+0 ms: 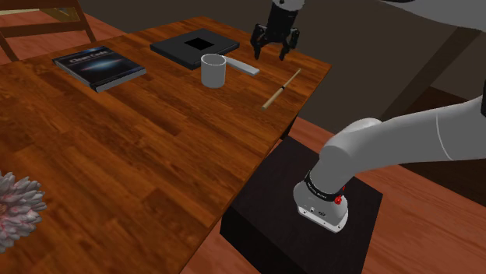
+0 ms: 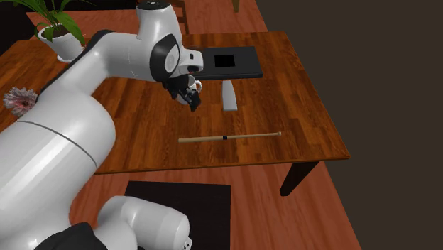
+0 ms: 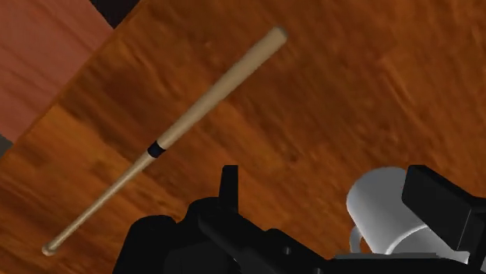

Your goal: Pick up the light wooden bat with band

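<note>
Clutter shares the wooden worktop (image 1: 140,156) with the bat (image 1: 281,88). In the shoulder view a white mug (image 1: 213,71) stands at 9 o'clock from it. A flat grey bar (image 1: 243,67) lies at 10 o'clock between the two. A black slab (image 1: 171,48) with a blacker square on it lies beyond the mug, and a dark-covered book (image 1: 99,66) rests well apart, also toward 9 o'clock.

The bat touches none of them and lies flat near the worktop's edge. It is slim, pale tan wood, thicker at one end, with a narrow dark band (image 3: 158,148) at mid-length.

The tool (image 1: 272,51) hangs above the worktop at 12 o'clock from the bat, its fingers apart and clasping nothing.

In the second exterior view the tool hides most of the mug, and in the wrist view one finger covers part of it. A spiky grey-pink thing (image 1: 15,209) is cut off at the shoulder view's 8 o'clock edge and is hard to identify.
</note>
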{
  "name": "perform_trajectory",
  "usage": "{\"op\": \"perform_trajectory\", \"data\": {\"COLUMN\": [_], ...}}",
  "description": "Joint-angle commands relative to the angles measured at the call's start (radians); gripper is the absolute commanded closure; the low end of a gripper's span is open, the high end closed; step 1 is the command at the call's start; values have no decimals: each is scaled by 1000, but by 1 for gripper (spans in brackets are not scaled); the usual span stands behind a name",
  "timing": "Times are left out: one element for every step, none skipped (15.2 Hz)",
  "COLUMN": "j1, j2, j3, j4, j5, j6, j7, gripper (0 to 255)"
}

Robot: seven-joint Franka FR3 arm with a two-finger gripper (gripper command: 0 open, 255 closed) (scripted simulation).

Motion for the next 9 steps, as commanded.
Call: {"op": "perform_trajectory", "data": {"j1": [-43,-64,-84,-104,-124,-143,-163,-182,-201], "j2": [45,63,80,97,113,129,143,157,170], "j3": [-2,-3,-5,-8,-11,-14,-18,-22,-26], "j4": [-7,-14,-21,-28,-36,-44,-53,-62,-72], "j5": [-5,-8,-10,-12,-15,-17,-19,-21,-22], "j6": [29,42,54,66,78,90,101,112,123], "j7": [81,119,158,196,234,271,309,347,384], "gripper": [0,0,0,0,0,0,0,0,0]}}
